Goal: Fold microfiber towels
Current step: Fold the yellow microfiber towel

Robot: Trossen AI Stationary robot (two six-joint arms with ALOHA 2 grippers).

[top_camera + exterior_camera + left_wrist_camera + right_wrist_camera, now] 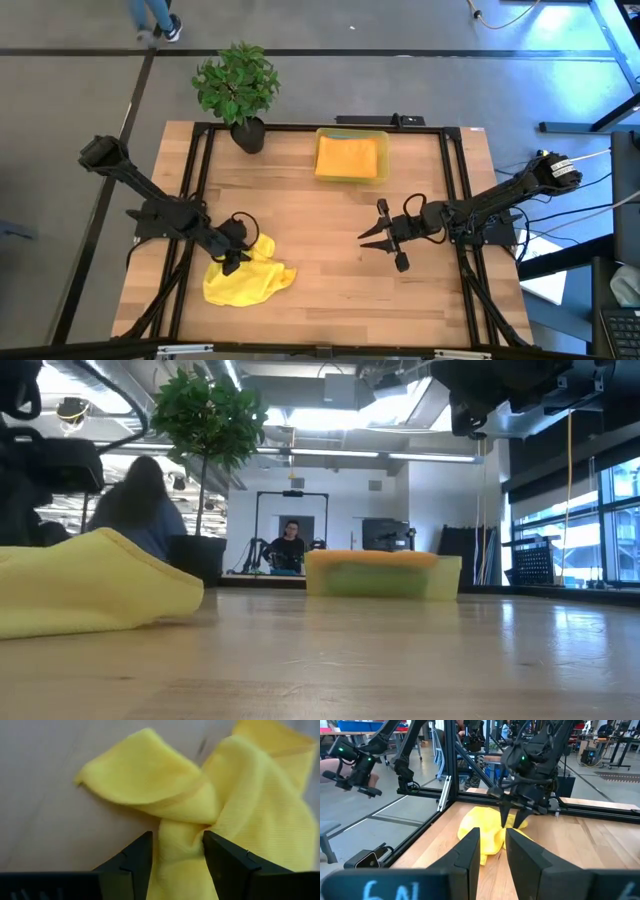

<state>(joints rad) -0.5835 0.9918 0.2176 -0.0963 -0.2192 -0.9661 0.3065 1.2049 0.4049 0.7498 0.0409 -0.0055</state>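
Note:
A yellow microfiber towel lies crumpled on the wooden table near its front left. My left gripper has come down on the towel's far left part, slanting downward. It is open, its fingers astride a gathered ridge of the cloth. My right gripper hovers open and level over the table's middle right. It points at the towel with nothing between its fingers. An orange towel lies in the yellow bin at the back. My left gripper stands over a bunched ridge of the yellow towel, where several folds run together. One finger lies against the cloth. The other stands just beside it. The fingers come from above, slanting down, and the towel rests slack on the table.
A potted plant stands at the far left corner beside the bin. Black frame rails run along the table's left, right and far sides. Bare wood lies between the towel and my right gripper. People sit in the room beyond.

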